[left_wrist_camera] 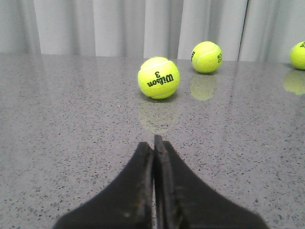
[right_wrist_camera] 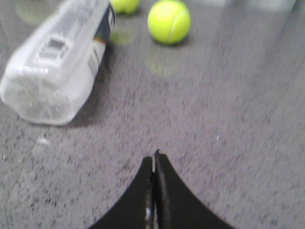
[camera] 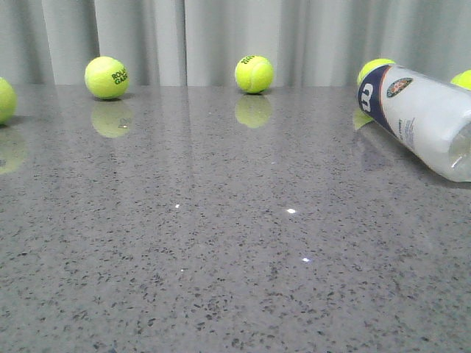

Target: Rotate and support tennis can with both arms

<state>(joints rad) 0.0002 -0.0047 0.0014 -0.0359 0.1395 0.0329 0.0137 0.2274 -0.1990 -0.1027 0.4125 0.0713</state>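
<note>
Tennis can (camera: 423, 118) lay on its side at the far right of the table (camera: 221, 243), navy end with the logo pointing far-left, the other, clear end toward the near right and running off the frame edge. It rested on its curved wall, so it was free to roll; nothing braced it. One tennis ball (camera: 375, 70) sat just behind its navy end, another (camera: 462, 79) behind its body at the right edge; contact could not be judged.

Neither arm showed in the front view. Left gripper (left_wrist_camera: 154, 143) hung low over bare table, jaws pressed together, holding nothing; a ball marked "3" (left_wrist_camera: 158, 77) lay ahead of it, well apart. Right gripper (right_wrist_camera: 154, 157) likewise had jaws together and empty, with the can (right_wrist_camera: 57, 57) ahead and to one side, not touching. That view was blurred.

Judgement: task not yet begun. The can was reachable first by the right arm; the left was far from it. Closed jaws suit pushing or propping rather than clamping. Risk: a nudge on the curved wall sends the can rolling into the nearby balls.
</note>
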